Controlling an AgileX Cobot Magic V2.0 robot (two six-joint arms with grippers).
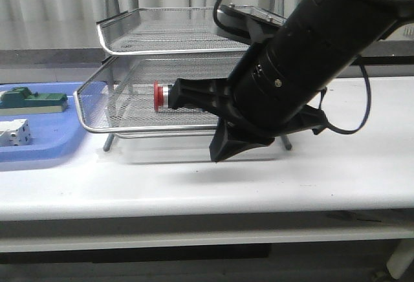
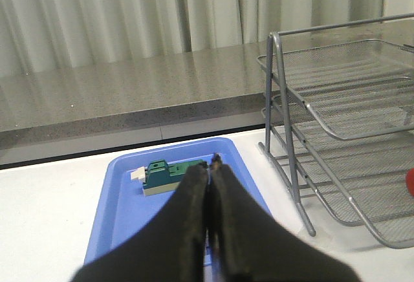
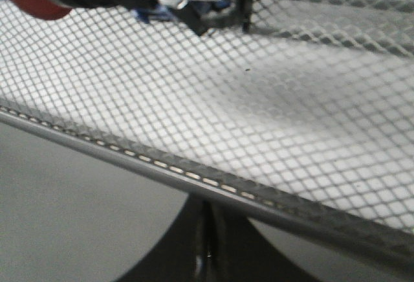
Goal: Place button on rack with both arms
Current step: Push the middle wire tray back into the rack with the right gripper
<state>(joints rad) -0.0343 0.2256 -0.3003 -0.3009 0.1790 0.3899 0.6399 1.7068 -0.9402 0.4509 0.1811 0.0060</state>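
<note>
Nearest to me is my right hand [image 1: 220, 149], hanging low just in front of the rack's [image 1: 90, 123] front rim and above the worktop [image 1: 194, 185]. In the right wrist view its fingers [image 3: 194, 249] are pressed together with only a thin seam between them and nothing held. The wire rim crosses right over them, so I judge the hand sits outside and below the tier's edge, not inside the basket.

Just past that rim the button [image 1: 162, 96] lies on its side on the mesh of what looks like the middle tier. Its red cap points to my left, and nothing touches it. Lying flat like that, the mesh carries its whole length and the raised rim should stop any roll, so I judge the placing done.

My left hand [image 2: 210, 191] is out of the front view. Its own camera shows it held back and high, pointing level towards the blue tray [image 2: 116, 198], fingers shut flat against each other and empty. It is well apart from the rack, I think so that the right arm has room.

Farther left on that tray sit the green-topped block [image 1: 29, 99] and the small white block [image 1: 14, 132], both untouched. Behind everything hangs a pale curtain [image 2: 129, 17].
</note>
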